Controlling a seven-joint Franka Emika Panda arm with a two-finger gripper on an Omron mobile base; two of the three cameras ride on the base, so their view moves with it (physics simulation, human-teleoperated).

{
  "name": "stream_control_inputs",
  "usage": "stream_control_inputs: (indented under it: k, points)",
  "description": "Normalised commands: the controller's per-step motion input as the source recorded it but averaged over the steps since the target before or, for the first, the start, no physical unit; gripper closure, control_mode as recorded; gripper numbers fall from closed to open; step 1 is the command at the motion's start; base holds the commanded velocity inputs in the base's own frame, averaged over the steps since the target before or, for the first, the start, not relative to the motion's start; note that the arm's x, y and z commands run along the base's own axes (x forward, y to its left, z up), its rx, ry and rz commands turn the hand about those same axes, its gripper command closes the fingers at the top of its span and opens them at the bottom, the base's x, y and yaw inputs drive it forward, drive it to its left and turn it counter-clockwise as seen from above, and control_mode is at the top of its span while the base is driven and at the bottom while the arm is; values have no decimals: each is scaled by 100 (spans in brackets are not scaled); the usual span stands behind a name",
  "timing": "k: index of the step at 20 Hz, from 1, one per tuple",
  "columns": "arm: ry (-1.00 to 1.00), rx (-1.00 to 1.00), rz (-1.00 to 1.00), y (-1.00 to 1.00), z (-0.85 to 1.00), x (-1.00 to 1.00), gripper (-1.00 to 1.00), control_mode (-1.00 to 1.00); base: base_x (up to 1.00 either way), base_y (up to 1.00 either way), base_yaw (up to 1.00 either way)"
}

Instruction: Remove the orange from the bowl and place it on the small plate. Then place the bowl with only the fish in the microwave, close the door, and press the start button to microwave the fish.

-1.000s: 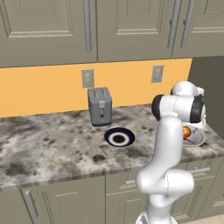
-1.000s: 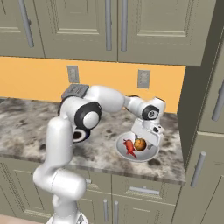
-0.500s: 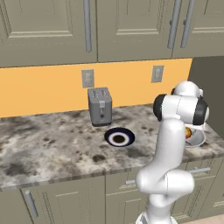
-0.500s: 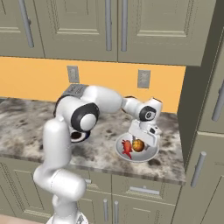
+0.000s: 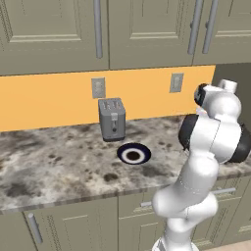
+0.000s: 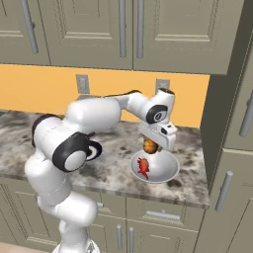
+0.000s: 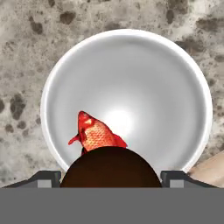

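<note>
In the right base view the pincer hangs at centre frame, clamped on the orange, which is lifted clear above the bowl; its fingers are largely hidden behind the fruit and the white hand. The bowl sits on the marbled desk at lower centre-right, with the red fish lying in its left half.

The hand view looks straight down: the orange is a dark dome at the bottom centre, cut off by the lower edge, wedged between the two finger tips at its sides. The fish lies just above it in the frame, its tail end covered by the fruit, inside the pale bowl.

In the left base view the arm's bulk at right covers the bowl and the pincer. That view shows the small plate with its navy rim at centre, on the desk, with a grey toaster just behind it and two wall outlets on the orange backsplash.
</note>
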Motion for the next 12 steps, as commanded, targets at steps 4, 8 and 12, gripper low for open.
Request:
stream_control_inputs:
  k: [4,8,12]
  points:
    - [-5,-15,0,100,44,2,100,-100,0,0,0]
    - [4,-15,1,100,2,19,100,-100,0,0,0]
    - [5,-18,1,100,0,12,100,-100,0,0,0]
